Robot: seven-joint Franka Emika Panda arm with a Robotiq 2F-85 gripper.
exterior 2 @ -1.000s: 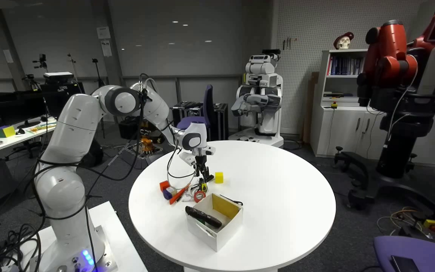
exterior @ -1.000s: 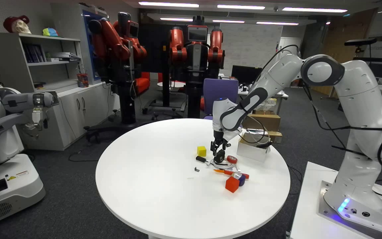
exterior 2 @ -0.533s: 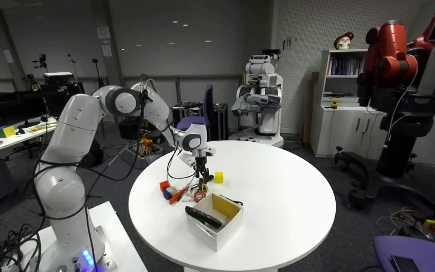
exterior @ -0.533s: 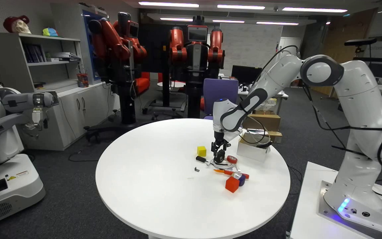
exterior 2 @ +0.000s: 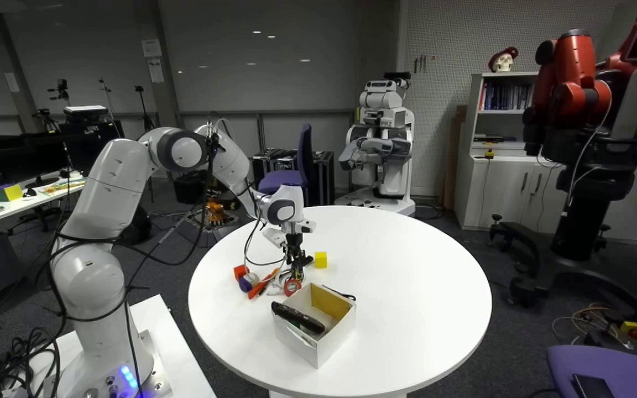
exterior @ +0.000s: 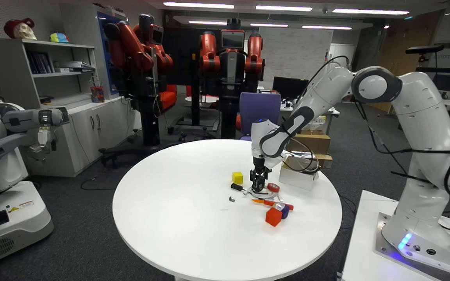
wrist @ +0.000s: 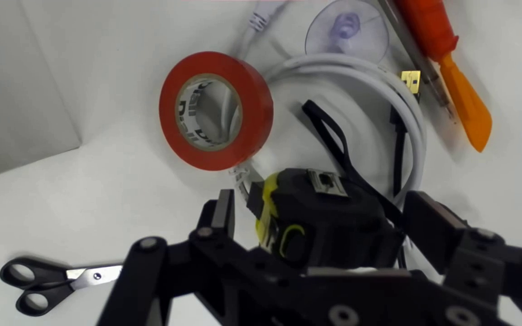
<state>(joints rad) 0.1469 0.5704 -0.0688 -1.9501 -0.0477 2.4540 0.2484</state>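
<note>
Behind the round white table [exterior: 178, 222], in an exterior view, red-armed robots [exterior: 231, 68], a purple chair [exterior: 260, 105] and dark carpet [exterior: 88, 218] showed. On the tabletop, the gripper [wrist: 326, 217] was spread wide around a black-and-yellow tape measure [wrist: 333, 226], while a coiled white cable [wrist: 418, 140] and a roll of red tape [wrist: 258, 113] crowded close beside it. Farther out lay scissors [wrist: 95, 275], a clear suction cup [wrist: 347, 31], a yellow cube [exterior: 237, 178] and a white box [exterior 2: 332, 340] with a dark object [exterior 2: 298, 318] across its rim.

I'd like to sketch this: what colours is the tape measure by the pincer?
The tape measure is black with yellow parts, clearest in the wrist view.
</note>
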